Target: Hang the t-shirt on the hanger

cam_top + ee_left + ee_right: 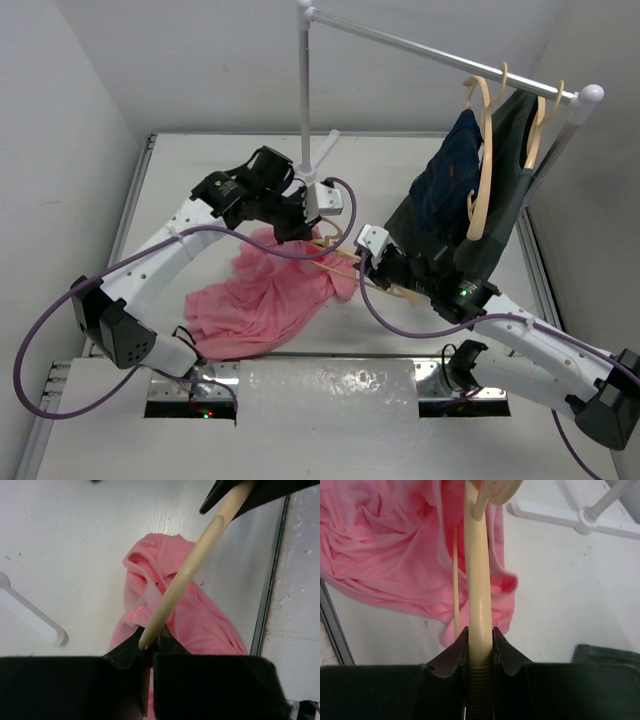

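Left tool: my left tool (300,228) is pressed together above the top edge of the pink cloth. I cannot tell whether a fold is pinched in it.
T-shirt: the t-shirt (262,300) lies crumpled on the bench (200,170) between my two arms, with its bulk spread toward my left arm's base. Its bunched upper part sits under the hanger.
Hanger: the hanger (480,580) lies nearly level over the cloth. One arm end reaches right up to my left tool's tips, and its hook curls at the far end in my right wrist view.
Right tool: my right tool (480,640) is clamped on the hanger's arm, one finger on each side of the wood.
Rack: at the right, a navy garment (445,185) and a black garment (500,220) hang on wooden hangers from the white rail (430,50).
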Available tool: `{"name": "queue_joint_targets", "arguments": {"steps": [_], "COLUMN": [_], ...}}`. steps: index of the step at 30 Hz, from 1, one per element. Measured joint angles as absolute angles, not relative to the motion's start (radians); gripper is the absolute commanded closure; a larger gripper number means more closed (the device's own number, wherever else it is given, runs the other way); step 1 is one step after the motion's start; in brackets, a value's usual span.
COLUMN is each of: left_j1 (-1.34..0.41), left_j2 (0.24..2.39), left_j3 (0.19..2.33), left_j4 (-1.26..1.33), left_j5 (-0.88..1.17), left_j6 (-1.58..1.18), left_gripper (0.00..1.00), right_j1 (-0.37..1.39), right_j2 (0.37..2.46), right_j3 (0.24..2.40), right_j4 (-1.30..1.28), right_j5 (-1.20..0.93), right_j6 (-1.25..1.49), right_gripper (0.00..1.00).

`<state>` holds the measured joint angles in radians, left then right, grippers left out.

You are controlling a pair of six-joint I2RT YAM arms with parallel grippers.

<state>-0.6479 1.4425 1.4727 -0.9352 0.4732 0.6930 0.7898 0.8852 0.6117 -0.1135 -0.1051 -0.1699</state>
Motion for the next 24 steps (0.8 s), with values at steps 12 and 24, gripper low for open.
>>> {"name": "queue_joint_targets", "arguments": {"steps": [12, 24], "left_j1": [-0.654, -0.499], "left_j2": [1.411, 1.298], "left_j3": [1.443, 1.412], "left_j4": [-1.008, -0.971], "left_j5": [0.486, 0.432], "left_j6": [0.787, 0.759], "left_gripper": [0.2, 0.03], "right_j1": [0.794, 0.793], "right_j2": [0.882, 0.992], "right_j3": [0.496, 0.411], "right_j4": [0.051, 0.24], "right_j5": [-0.208, -0.25], "right_j6": [-0.094, 0.01], "right_gripper": [1.0, 1.0]}}
